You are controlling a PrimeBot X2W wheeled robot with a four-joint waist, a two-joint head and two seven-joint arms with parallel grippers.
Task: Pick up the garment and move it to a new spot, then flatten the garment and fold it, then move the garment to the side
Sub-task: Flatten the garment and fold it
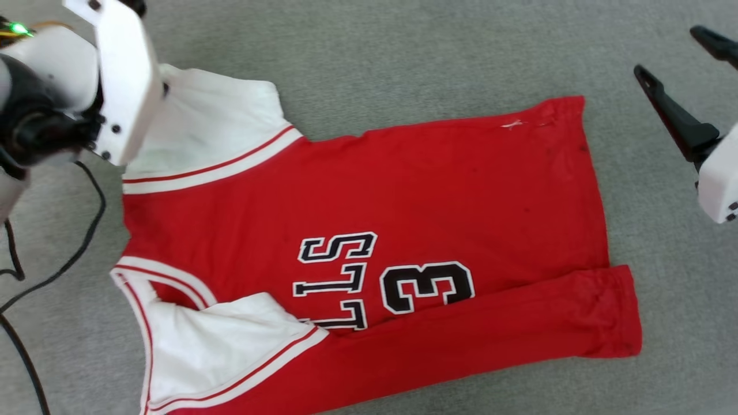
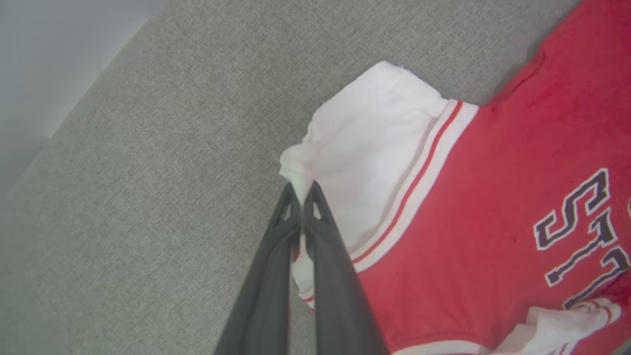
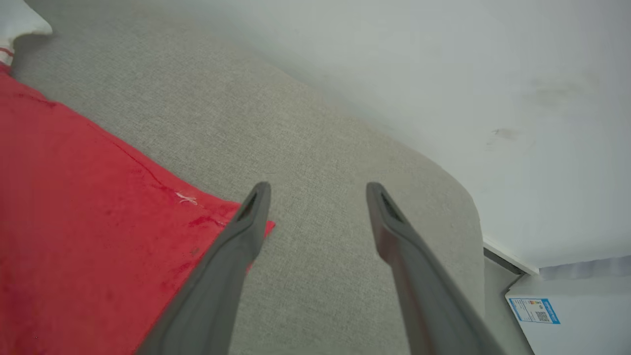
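The garment (image 1: 403,190), a red jersey with white sleeves, black lettering and a number 3, lies front up on the grey cloth surface (image 1: 403,52), neck toward the left. Its near long edge is folded over the front, with the near white sleeve (image 1: 230,340) lying on it. My left gripper (image 2: 300,190) is shut on the edge of the far white sleeve (image 2: 374,148), lifting it slightly; in the head view the white forearm (image 1: 124,75) covers that grip. My right gripper (image 3: 318,192) hangs open above bare cloth just past the garment's (image 3: 74,212) hem corner, holding nothing.
Black cables (image 1: 52,271) trail over the surface at the left. The grey surface's rounded edge (image 3: 463,197) runs close beyond the right gripper, with a white wall (image 3: 493,74) and a white box bearing a blue label (image 3: 535,310) past it.
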